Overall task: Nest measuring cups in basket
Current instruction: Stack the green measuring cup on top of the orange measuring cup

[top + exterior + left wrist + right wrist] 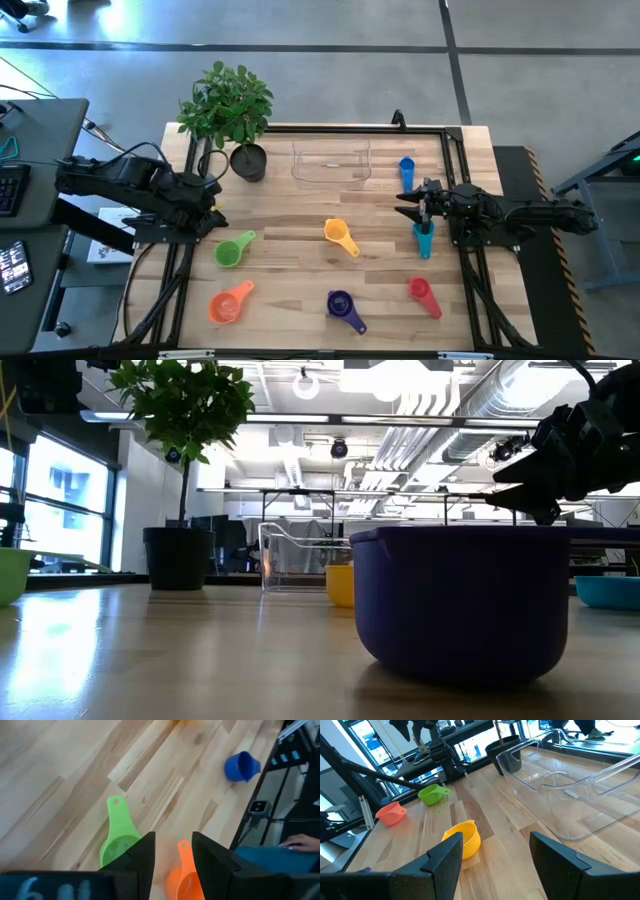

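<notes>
Seven measuring cups lie apart on the wooden table: green [233, 250], orange [230, 303], yellow [341, 237], purple [343, 307], red [423, 295], teal [424, 240] and blue [406, 168]. The clear basket [332, 163] stands at the far middle with nothing in it. My left gripper [215, 205] hangs open at the left side, tipped down over the green cup [117, 837] and the orange cup [184, 875]. My right gripper [408, 200] waits open at the right side above the table, between the blue and teal cups, facing the yellow cup [465, 840].
A potted plant [240, 130] stands at the far left beside the basket. A dark frame [460, 180] runs along the table's sides. A person's hand and blue sleeve [295, 845] show beyond the near edge, past the purple cup [241, 766].
</notes>
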Robot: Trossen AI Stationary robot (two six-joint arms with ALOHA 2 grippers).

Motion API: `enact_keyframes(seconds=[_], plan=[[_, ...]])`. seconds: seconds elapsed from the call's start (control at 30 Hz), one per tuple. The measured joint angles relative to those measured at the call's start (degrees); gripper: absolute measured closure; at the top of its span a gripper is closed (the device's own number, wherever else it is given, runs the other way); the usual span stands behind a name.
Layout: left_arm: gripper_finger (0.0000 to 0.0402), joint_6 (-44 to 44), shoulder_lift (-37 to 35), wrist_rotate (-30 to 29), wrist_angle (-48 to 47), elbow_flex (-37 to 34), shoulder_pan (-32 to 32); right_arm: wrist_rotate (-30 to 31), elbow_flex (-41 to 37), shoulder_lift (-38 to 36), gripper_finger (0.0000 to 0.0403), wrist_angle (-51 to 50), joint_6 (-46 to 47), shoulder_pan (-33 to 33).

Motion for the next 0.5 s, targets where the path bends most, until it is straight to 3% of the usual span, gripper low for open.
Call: enact_keyframes(seconds=[0.23, 0.5], plan=[[0.0284, -0.1, 0.3, 0.0, -6.2, -0.5, 0.0, 0.0, 0.0, 0.0, 0.0183, 0.0, 0.0, 0.0], [0.0284, -1.5, 2.2, 1.2, -6.9, -6.1, -0.5, 0.0, 0.0, 0.0, 0.0183, 0.0, 0.0, 0.0]])
